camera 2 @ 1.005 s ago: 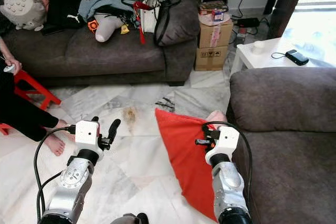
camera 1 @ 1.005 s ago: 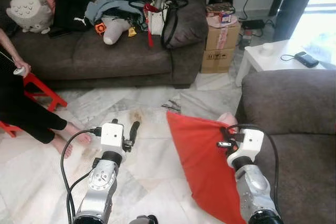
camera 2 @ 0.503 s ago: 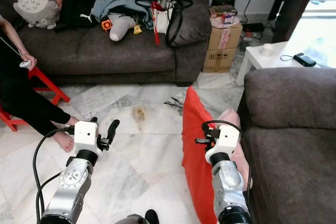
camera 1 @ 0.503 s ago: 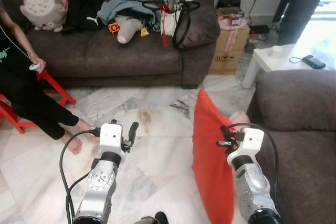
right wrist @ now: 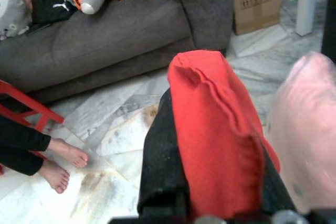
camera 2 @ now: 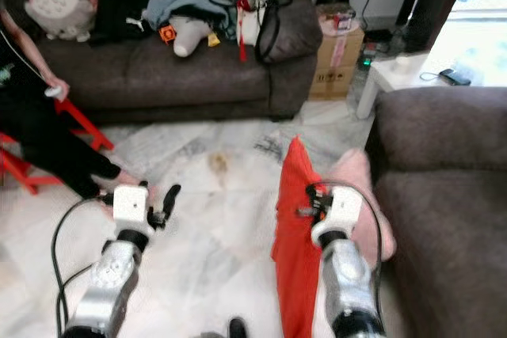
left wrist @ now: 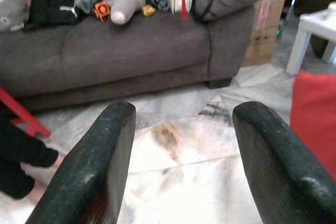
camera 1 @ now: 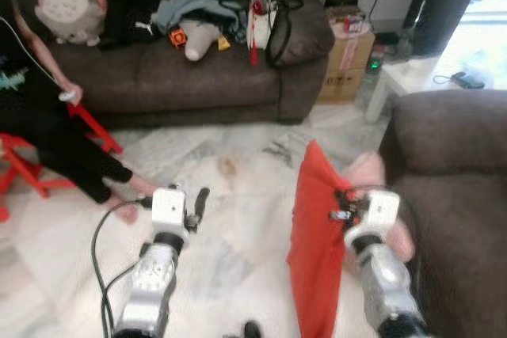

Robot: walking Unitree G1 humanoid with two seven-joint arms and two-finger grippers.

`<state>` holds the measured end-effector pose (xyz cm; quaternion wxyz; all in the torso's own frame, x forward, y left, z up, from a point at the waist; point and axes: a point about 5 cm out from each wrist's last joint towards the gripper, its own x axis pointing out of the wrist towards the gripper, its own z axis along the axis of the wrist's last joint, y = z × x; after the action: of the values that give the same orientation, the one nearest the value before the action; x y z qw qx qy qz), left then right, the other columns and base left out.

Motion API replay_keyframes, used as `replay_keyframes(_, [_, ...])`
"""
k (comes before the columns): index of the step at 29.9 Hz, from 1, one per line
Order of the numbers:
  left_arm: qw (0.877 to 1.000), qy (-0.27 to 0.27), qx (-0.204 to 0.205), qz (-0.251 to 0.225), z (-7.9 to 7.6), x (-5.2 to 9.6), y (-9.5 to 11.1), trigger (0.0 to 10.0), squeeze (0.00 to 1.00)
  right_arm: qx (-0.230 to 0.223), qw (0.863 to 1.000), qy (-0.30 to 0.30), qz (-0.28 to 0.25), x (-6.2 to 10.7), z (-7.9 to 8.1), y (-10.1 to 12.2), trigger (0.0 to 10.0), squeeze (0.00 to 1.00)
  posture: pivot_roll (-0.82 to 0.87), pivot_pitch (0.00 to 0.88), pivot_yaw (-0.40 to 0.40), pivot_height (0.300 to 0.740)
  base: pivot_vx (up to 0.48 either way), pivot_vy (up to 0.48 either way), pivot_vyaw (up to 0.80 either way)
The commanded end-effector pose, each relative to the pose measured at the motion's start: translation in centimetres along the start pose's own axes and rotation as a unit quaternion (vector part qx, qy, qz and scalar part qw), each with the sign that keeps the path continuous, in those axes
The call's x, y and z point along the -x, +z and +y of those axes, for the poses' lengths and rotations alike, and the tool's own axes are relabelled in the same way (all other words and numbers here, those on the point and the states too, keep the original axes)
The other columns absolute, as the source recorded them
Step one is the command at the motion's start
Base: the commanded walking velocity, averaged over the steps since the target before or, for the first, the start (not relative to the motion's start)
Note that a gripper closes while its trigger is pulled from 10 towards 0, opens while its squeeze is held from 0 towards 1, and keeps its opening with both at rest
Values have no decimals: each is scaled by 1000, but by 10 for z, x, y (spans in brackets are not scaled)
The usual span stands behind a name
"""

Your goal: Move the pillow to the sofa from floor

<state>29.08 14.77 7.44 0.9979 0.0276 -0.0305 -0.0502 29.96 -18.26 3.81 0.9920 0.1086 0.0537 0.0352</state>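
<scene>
Fingers [right wrist: 163, 166] around red pillow [camera 1: 313, 243]

Head stereo pair looks fwd & down from above both arms; both eyes share the marble floor [camera 1: 238, 195], long brown sofa [camera 1: 198, 77] & near sofa [camera 2: 444, 195]. L wrist cam sits low, facing along its fingers [left wrist: 100, 161] toward long sofa. R wrist cam v. close on red pillow [right wrist: 215, 129], same sofa behind.
</scene>
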Motion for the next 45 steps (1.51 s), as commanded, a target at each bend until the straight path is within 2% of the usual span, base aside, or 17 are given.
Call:
replay_keyframes(1, [1000, 13, 1, 9, 6, 4, -5, 10000, 0, 14, 998, 20, -56, -10, 8, 24, 10000, 0, -83, 101, 67, 740, 0, 0, 0])
replay_keyframes(16, [1000, 17, 5, 9, 7, 3, -5, 10000, 0, 8, 999, 16, -52, -12, 7, 24, 10000, 0, -87, 106, 66, 740, 0, 0, 0])
replay_keyframes(31, [1000, 17, 6, 9, 5, 3, -5, 10000, 0, 8, 999, 17, -49, -12, 7, 24, 10000, 0, -87, 107, 63, 740, 0, 0, -800])
replay_keyframes(45, [1000, 15, 9, 11, 4, 3, -5, 10000, 0, 10, 999, 16, -48, -12, 7, 24, 10000, 0, -87, 107, 62, 740, 0, 376, -800])
